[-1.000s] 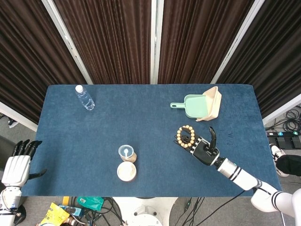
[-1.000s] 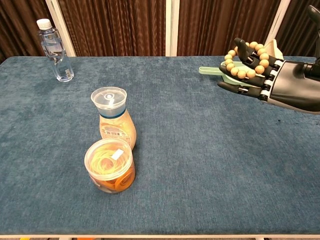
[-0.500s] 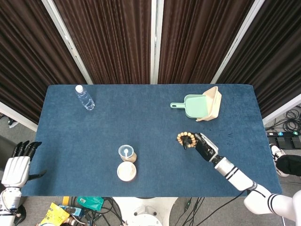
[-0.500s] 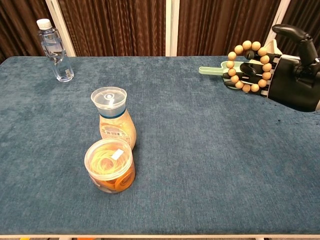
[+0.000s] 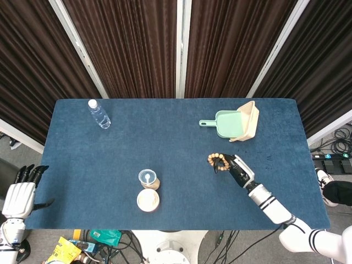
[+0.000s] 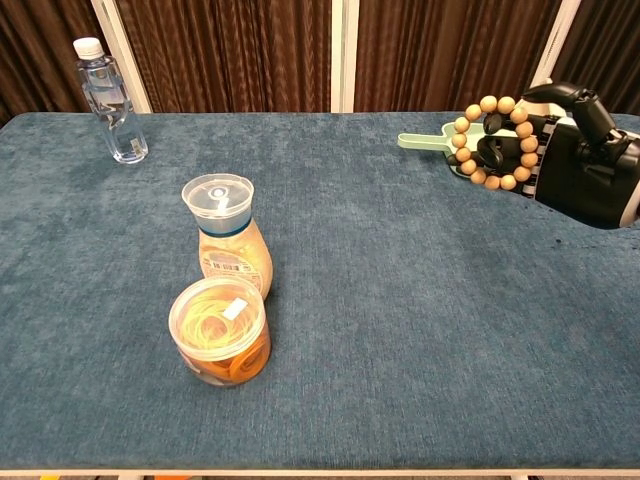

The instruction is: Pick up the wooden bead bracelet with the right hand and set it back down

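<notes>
Right hand [image 6: 565, 150] has curled tighter around the bracelet [image 6: 493, 141].

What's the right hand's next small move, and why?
Probably lower toward the table. The right hand holds the bracelet looped over its fingers, lifted clear of the cloth in the chest view, so the pickup looks done and setting it down is what remains.
</notes>
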You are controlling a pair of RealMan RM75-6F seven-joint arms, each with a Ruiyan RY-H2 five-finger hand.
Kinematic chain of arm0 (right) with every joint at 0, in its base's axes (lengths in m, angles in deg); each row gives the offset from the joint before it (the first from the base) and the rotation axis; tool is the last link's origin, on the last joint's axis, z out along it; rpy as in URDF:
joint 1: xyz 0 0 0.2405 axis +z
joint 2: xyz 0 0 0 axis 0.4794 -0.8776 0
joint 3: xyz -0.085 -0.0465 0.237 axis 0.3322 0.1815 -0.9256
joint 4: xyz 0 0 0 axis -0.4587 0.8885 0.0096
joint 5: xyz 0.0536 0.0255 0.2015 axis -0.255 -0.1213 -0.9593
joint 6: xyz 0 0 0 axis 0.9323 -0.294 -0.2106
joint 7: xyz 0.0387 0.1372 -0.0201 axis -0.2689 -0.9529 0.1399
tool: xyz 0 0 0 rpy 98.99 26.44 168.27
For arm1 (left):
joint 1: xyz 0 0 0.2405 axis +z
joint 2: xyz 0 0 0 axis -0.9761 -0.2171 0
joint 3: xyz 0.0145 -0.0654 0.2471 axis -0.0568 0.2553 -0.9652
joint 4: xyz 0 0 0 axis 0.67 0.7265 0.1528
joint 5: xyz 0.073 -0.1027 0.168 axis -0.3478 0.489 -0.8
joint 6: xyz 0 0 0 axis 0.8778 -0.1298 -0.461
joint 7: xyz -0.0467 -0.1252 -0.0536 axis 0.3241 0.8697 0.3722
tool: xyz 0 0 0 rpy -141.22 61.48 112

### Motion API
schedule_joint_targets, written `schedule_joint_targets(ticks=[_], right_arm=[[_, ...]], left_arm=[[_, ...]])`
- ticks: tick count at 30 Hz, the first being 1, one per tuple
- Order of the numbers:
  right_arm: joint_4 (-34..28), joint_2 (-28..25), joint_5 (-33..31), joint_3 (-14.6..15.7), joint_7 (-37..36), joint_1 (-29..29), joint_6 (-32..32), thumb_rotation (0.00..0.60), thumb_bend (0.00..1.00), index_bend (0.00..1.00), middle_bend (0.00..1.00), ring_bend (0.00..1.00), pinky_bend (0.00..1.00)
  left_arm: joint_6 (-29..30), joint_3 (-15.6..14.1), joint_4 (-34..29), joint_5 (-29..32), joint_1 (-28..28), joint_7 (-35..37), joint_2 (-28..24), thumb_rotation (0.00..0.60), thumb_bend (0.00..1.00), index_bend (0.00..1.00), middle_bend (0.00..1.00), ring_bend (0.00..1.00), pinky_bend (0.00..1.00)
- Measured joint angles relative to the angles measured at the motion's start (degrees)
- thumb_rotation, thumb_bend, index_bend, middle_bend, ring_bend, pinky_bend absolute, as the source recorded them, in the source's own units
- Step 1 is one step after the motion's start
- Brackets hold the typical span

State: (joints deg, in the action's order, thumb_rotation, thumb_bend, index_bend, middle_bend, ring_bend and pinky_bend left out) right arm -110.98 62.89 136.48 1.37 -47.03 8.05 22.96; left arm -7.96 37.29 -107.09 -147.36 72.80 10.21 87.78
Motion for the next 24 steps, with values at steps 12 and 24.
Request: schedule_joint_targets(ticks=[12, 24], right_arm=[[-0.05, 0.10, 1.15, -0.26, 2.26, -1.18, -1.01, 0.182, 0.63, 0.55, 0.63, 0.28, 0.00], [0.41, 0.55, 3.22, -0.15, 6.92, -2.72, -4.40, 0.200, 0.78, 0.56, 0.63, 0.28, 0.00]], left_arm=[[0.41, 0.04, 0.25, -0.07, 0.16, 0.33, 0.17, 0.600, 0.02, 0.14, 0.13, 0.05, 0.00], [0.93, -0.03, -0.17, -0.16, 0.48, 0.23, 0.07, 0.600, 0.02, 0.14, 0.13, 0.05, 0.00]])
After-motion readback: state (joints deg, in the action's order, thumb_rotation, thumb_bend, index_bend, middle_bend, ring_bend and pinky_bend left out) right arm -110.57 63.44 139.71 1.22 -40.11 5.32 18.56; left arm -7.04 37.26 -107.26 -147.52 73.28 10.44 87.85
